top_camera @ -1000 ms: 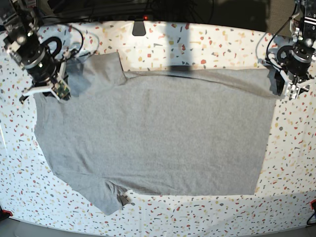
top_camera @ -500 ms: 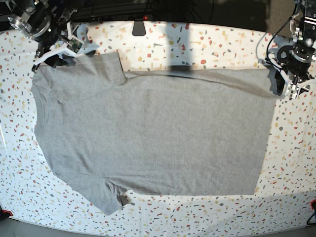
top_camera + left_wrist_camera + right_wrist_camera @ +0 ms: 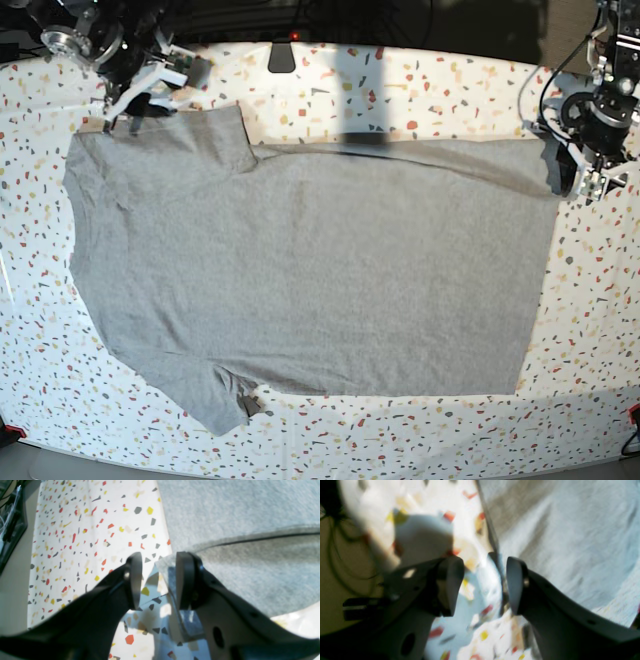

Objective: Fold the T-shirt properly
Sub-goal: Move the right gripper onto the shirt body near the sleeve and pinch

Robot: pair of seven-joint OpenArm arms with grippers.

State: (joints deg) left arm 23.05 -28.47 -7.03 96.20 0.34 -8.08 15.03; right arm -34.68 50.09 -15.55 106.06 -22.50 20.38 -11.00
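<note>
The light grey T-shirt (image 3: pixel 300 270) lies spread flat on the speckled table (image 3: pixel 420 80), plain side up, with no lettering showing. Its sleeves are at the left and its hem at the right. My right gripper (image 3: pixel 125 108) is at the shirt's far left corner, by the upper sleeve. In the blurred right wrist view it (image 3: pixel 485 585) is open, with the shirt's edge (image 3: pixel 570 530) running between the jaws. My left gripper (image 3: pixel 590 180) is at the far right hem corner. In the left wrist view it (image 3: pixel 156 580) is open, with the shirt's corner (image 3: pixel 163 563) just between the pads.
A dark object (image 3: pixel 281 55) sits at the table's back edge. Cables (image 3: pixel 550 90) loop near the left arm. The table's front edge runs just below the lower sleeve (image 3: pixel 225 405). A red marker (image 3: pixel 632 415) sits at the front right corner.
My right gripper moved from over the upper sleeve down and back to the shirt's far left corner. The upper sleeve lies much as before. The left arm barely moved.
</note>
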